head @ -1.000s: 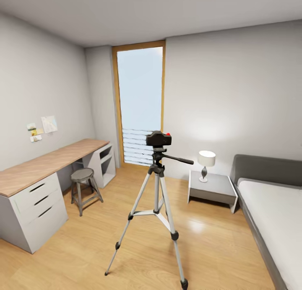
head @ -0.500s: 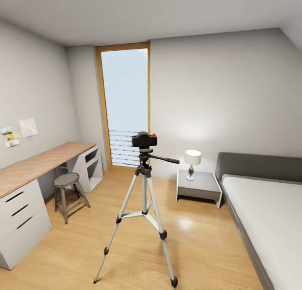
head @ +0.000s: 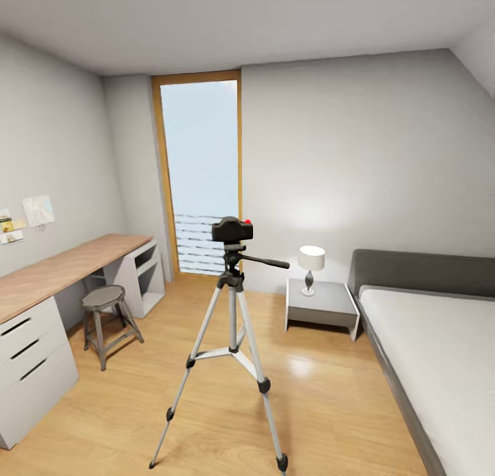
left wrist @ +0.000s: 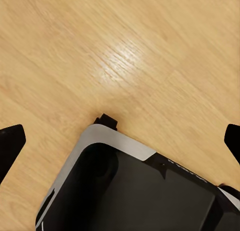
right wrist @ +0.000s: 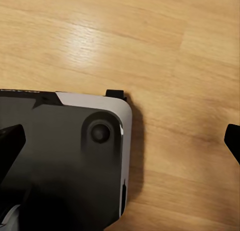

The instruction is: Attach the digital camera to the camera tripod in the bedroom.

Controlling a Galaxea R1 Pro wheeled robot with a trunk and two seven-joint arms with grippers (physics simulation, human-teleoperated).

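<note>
Digital camera [head: 232,229] sits on top of the camera tripod [head: 232,338] head, red button up; the tripod stands on the wood floor [head: 330,400] mid-bedroom, pan handle pointing toward the nightstand [head: 322,304] with its lit lamp [head: 311,266]. Relative to the tripod: window [head: 201,180] behind it, stool [head: 104,314] and counter [head: 62,273] off to its left, bed [head: 433,352] to its right. Left claw [left wrist: 120,141] and right claw [right wrist: 120,141] both hang over the floor above the robot's black base [left wrist: 130,191], dark fingertips [left wrist: 10,143] wide apart at the frame edges, nothing between them.
</note>
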